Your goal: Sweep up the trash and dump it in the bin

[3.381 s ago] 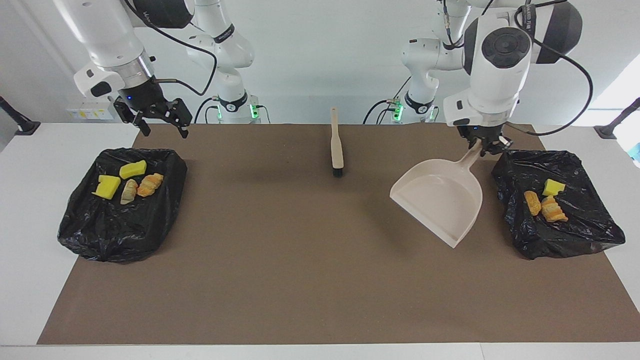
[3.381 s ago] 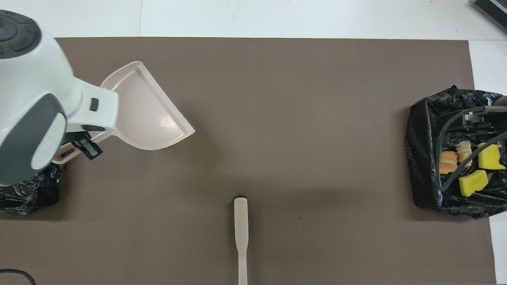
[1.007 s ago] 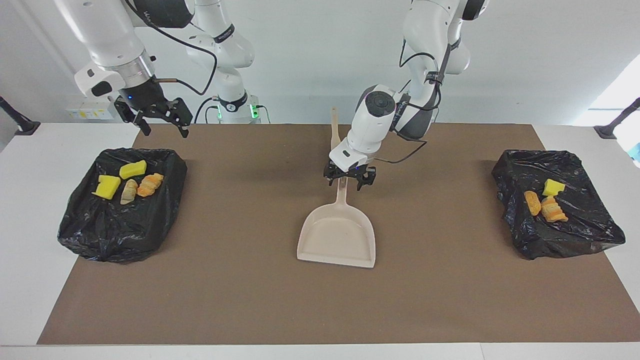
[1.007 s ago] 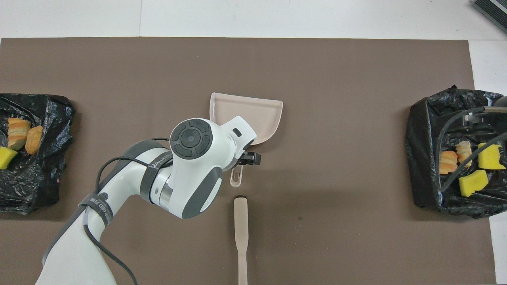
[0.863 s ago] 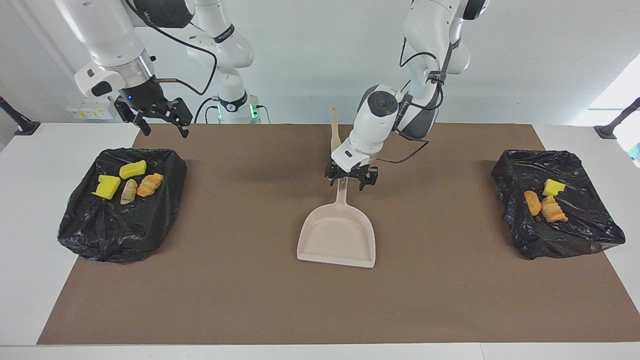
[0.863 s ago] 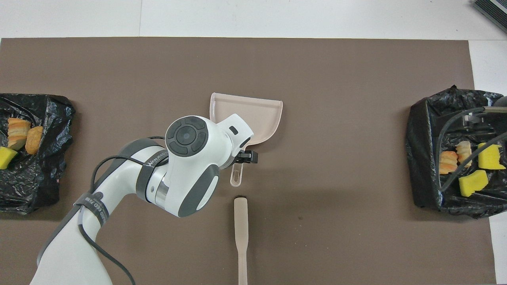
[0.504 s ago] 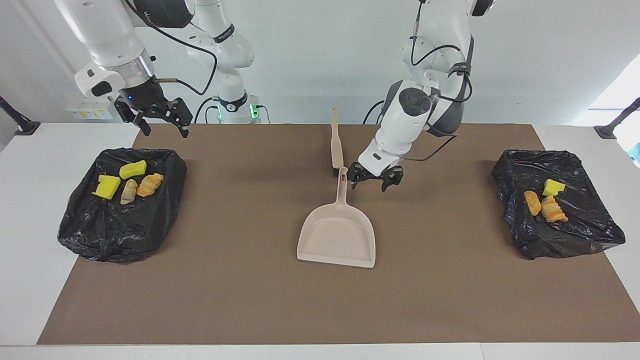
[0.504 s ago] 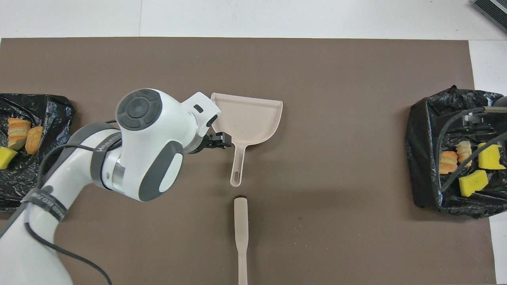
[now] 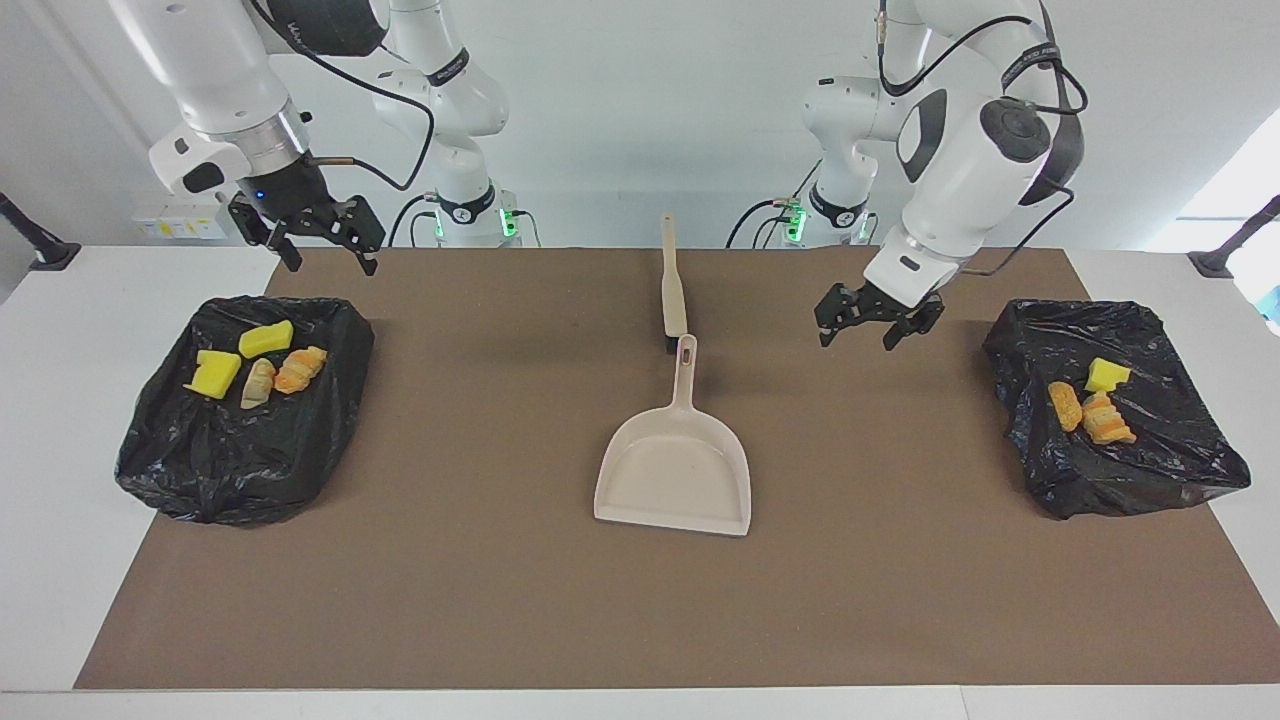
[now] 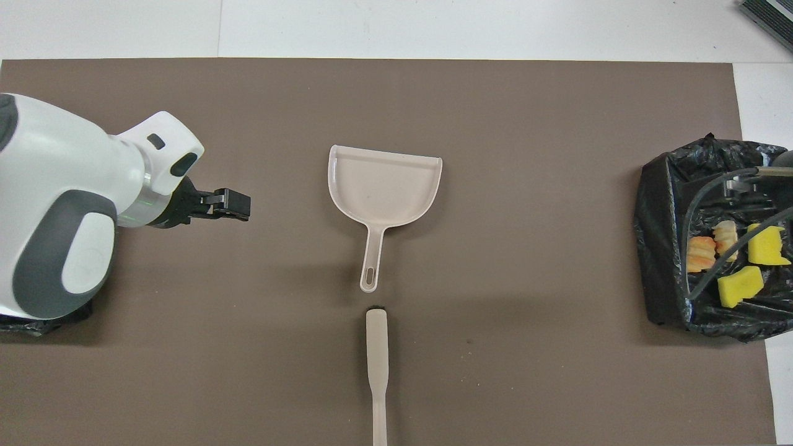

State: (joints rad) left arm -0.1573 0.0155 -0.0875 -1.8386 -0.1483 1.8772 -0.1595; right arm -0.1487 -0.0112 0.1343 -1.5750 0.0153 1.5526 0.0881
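Trash sits in two bags: four bits (image 9: 255, 367) at the right arm's end, three (image 9: 1092, 402) at the left arm's. We judge it light and squashy. Left pincer (image 9: 878, 321) and right pincer (image 9: 318, 236) both gape, empty.

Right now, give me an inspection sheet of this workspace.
Surface: brown mat on white table.
Job's things: yellow and tan trash bits, four in black bag bin at right arm's end, three in black bag bin at left arm's end.
Clutter: beige plastic dustpan, beige black-bristled brush nearer the robots.
Grippers: left claw open over mat; right claw open, waiting.
Cables: black cables on arms.
Surroundings: white wall.
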